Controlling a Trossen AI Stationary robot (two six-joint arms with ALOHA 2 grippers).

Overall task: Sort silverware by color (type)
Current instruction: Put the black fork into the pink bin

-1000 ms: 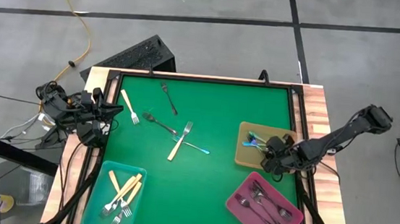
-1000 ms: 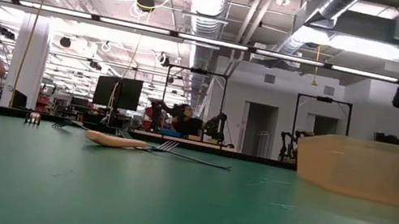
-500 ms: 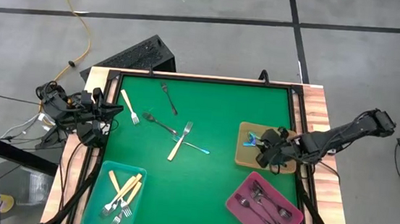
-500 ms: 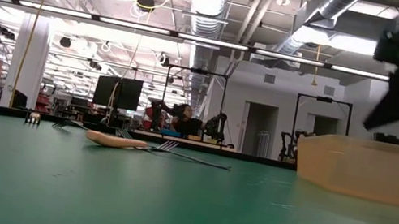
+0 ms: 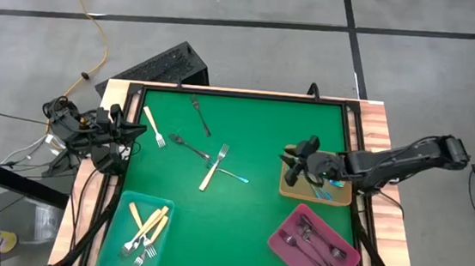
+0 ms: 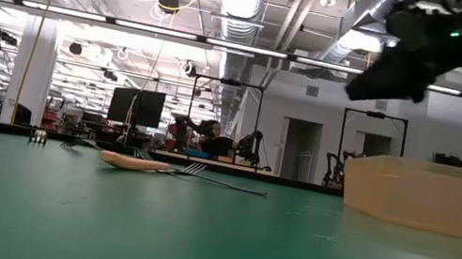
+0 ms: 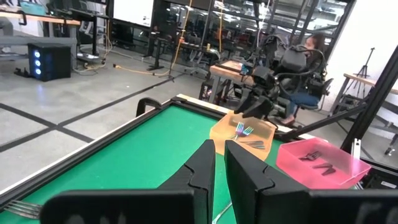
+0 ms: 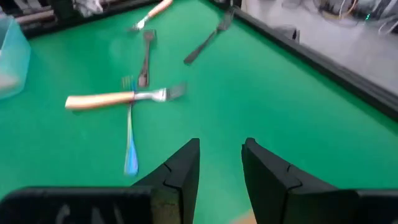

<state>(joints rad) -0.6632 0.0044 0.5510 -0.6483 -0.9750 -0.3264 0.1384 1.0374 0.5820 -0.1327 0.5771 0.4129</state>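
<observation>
Five forks lie flat on the green mat: a cream-handled one (image 5: pixel 153 127), two dark ones (image 5: pixel 200 115) (image 5: pixel 189 146), and a cream-handled fork (image 5: pixel 213 170) crossing a blue one (image 5: pixel 232 175). In the right wrist view the cream fork (image 8: pixel 106 98) lies over the blue fork (image 8: pixel 129 140). My right gripper (image 5: pixel 290 161) (image 8: pixel 221 158) hovers open and holding nothing above the left edge of the tan tray (image 5: pixel 295 190), which holds blue forks (image 5: pixel 327 192). My left gripper (image 5: pixel 134 136) (image 7: pixel 219 158) waits shut at the table's left edge.
A teal tray (image 5: pixel 118 217) with cream-handled forks sits at the near left. A pink tray (image 5: pixel 284 245) with dark forks sits at the near right. A black rail (image 5: pixel 241 94) frames the mat. Open mat lies between the crossed forks and the tan tray.
My right gripper has moved from the tan tray's near right corner toward the table's left and slightly far, across the tray to its left edge. In the low view it has risen. The forks on the mat have stayed where they were.
</observation>
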